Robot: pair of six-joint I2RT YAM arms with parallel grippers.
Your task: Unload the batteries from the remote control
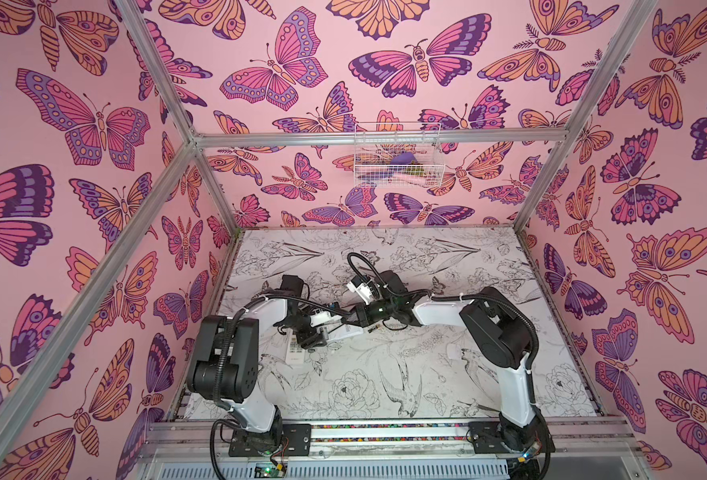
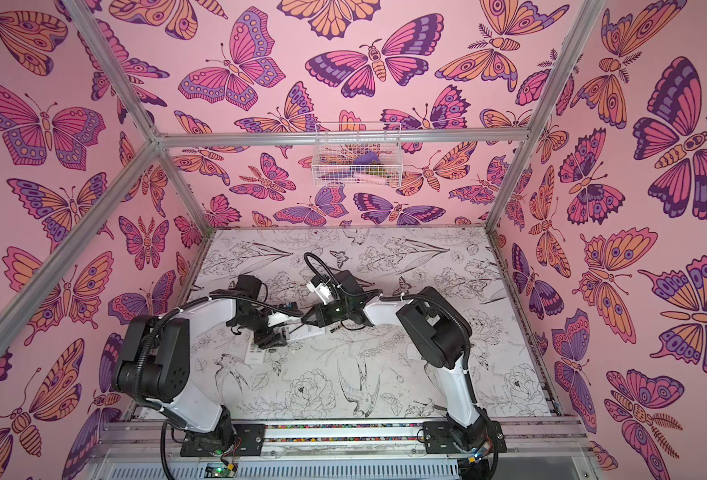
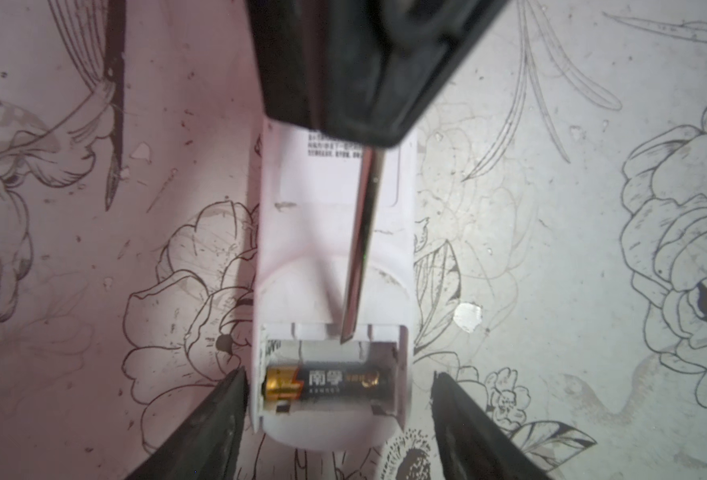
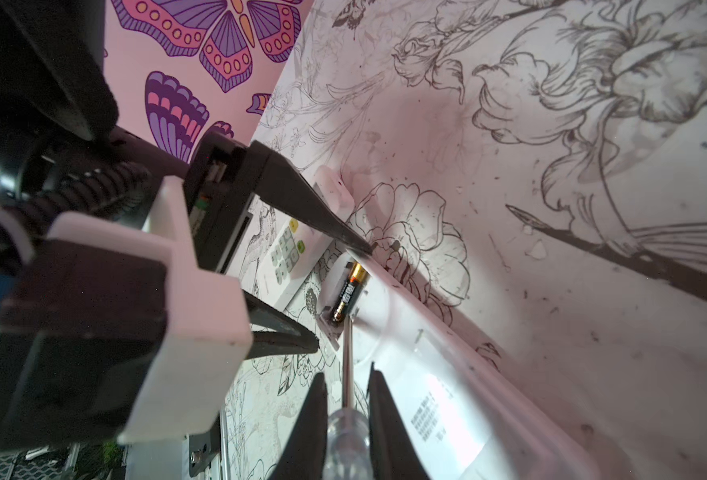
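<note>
A white remote control (image 3: 335, 232) lies back up on the flowered mat, its battery bay uncovered. One black battery (image 3: 327, 384) with a gold end sits in the bay; it also shows in the right wrist view as the battery (image 4: 347, 291). My left gripper (image 3: 339, 374) is open, one finger on each side of the remote's bay end, apart from it. My right gripper (image 4: 347, 372) is shut on a clear-handled screwdriver (image 4: 347, 436). The screwdriver's metal shaft (image 3: 364, 241) slants over the remote, its tip at the bay's edge just beside the battery. In both top views the grippers meet over the remote (image 1: 345, 332).
A second white remote (image 4: 289, 249) lies buttons up close by, seen also in a top view (image 1: 295, 353). A small white piece (image 4: 335, 191) rests on the mat beyond it. A small dark slim thing (image 1: 374, 328) lies right of the remote. A wire basket (image 1: 397, 158) hangs on the back wall.
</note>
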